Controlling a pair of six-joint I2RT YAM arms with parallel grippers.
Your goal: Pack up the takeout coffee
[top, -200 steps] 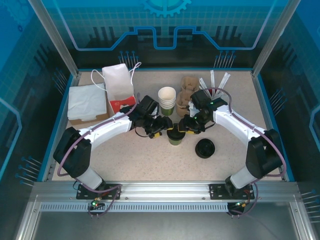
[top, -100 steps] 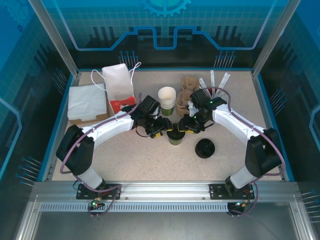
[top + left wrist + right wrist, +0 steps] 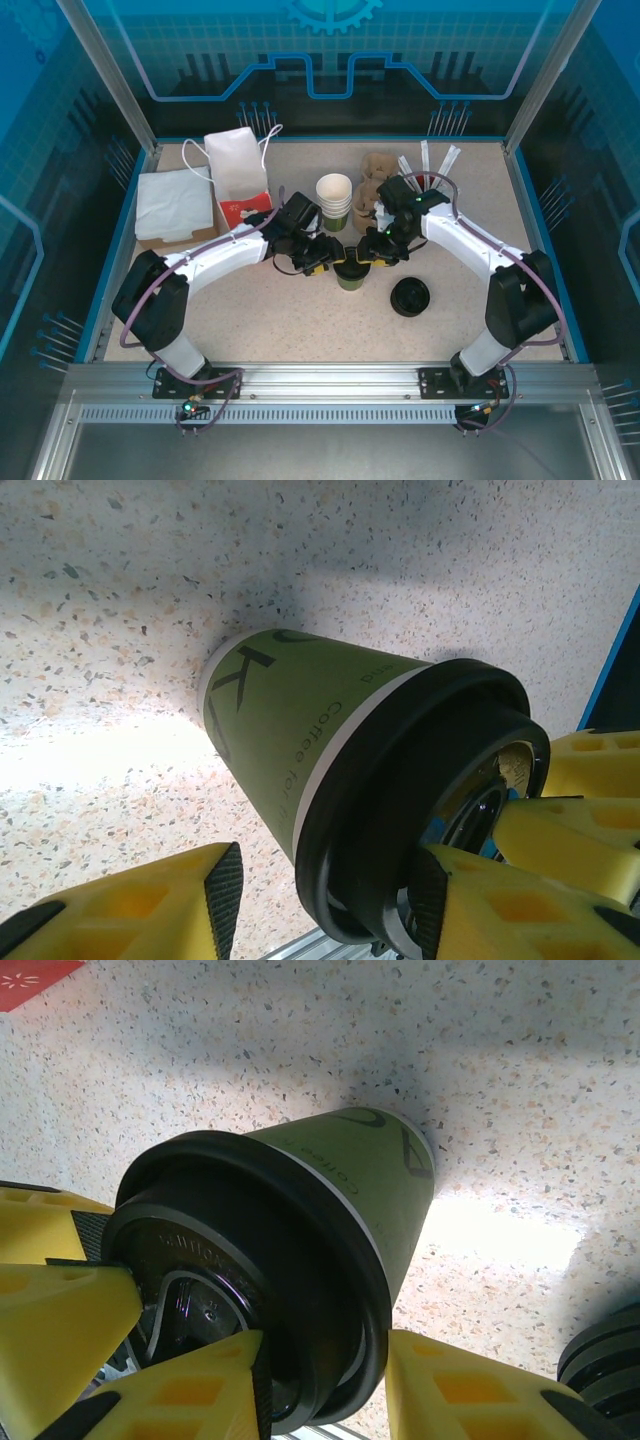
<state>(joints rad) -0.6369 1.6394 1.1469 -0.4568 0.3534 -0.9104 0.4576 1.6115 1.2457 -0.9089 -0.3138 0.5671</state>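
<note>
The takeout coffee (image 3: 351, 275), a yellow-green paper cup with a black lid, stands upright at the table's middle. My left gripper (image 3: 328, 256) reaches it from the left, my right gripper (image 3: 372, 250) from the right. In the left wrist view the cup (image 3: 290, 725) shows, and the left gripper (image 3: 330, 890) straddles the lid's rim. One pad (image 3: 432, 900) lies against the lid's top, while the other (image 3: 225, 885) stands apart from the rim. In the right wrist view the right gripper (image 3: 325, 1385) pinches the lid's edge (image 3: 330, 1260) between both fingers.
A stack of lidless cups (image 3: 334, 200) stands just behind the coffee, with brown cardboard carriers (image 3: 375, 185) and wrapped straws (image 3: 430, 160) to its right. Loose black lids (image 3: 410, 297) lie to the front right. A white paper bag (image 3: 237, 160) and napkins (image 3: 175, 205) sit at the back left.
The left gripper's jaws have narrowed around the lid's rim. The right gripper has closed a little and its arm has edged left. The cup stays in place.
</note>
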